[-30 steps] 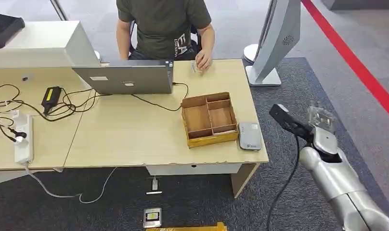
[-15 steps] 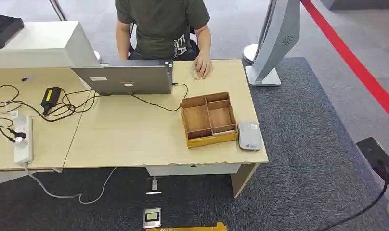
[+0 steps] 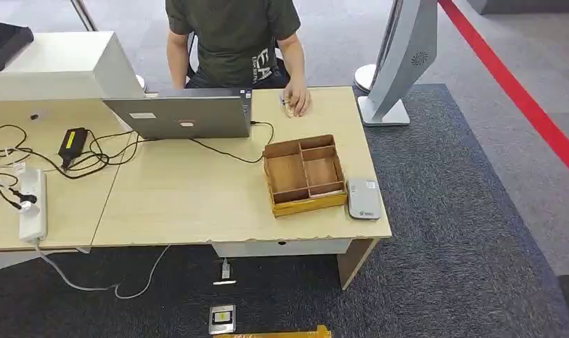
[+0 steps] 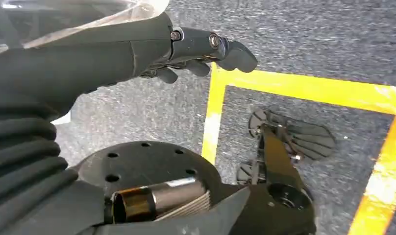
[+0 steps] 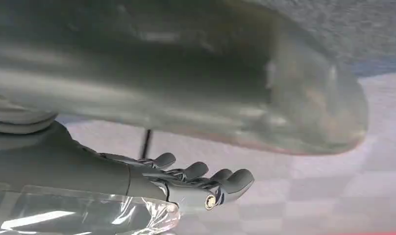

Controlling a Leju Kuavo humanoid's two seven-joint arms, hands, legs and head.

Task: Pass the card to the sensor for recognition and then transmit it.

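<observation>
The sensor, a flat grey-white reader, lies on the table near its right front corner, beside a wooden divided box. A person sits at the far side, one hand resting on the tabletop over a small pale thing; I cannot tell whether it is the card. My left hand hangs over dark carpet with yellow tape, fingers loosely extended, holding nothing. My right hand also hangs low with its fingers apart and nothing in them.
A laptop stands open at the back, with cables, a black adapter and a power strip to the left. A white stand rises right of the table. A red floor line runs at the far right.
My right arm, raised to the right of the table a second ago, has dropped down out of the head view. The person's hand has settled onto the tabletop.
</observation>
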